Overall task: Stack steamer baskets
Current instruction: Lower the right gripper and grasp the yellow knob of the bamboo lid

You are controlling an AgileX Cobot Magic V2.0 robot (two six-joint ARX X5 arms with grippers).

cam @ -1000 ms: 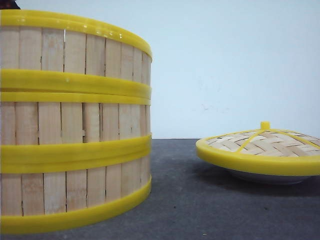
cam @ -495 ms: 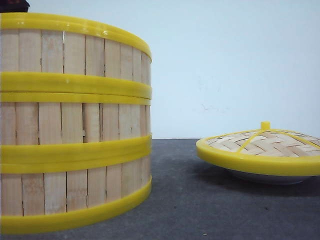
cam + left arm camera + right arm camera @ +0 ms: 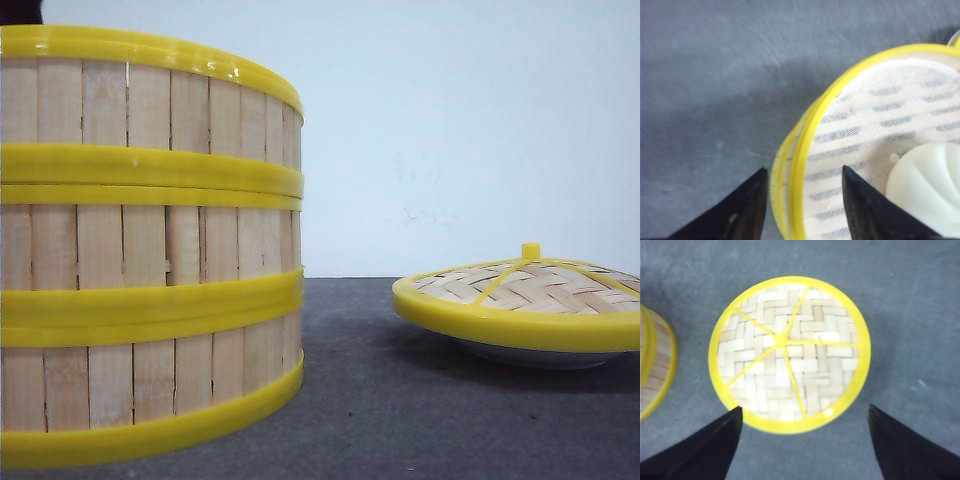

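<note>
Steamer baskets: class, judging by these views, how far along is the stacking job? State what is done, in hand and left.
Done: three steamer baskets stand in one stack. In hand: the left gripper straddles the top basket's rim, one finger inside, one outside, jaws open; a bun lies inside. The right gripper hangs open above the lid, which sits apart on a plate. Left: probably letting go and putting the lid on the stack.

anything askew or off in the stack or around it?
Not in the stack. The steamer baskets stand three high, and the yellow rims sit flush at the seams. The woven lid rests off the stack, on a white plate. A bun sits in the top basket. The left gripper straddles its rim.
</note>
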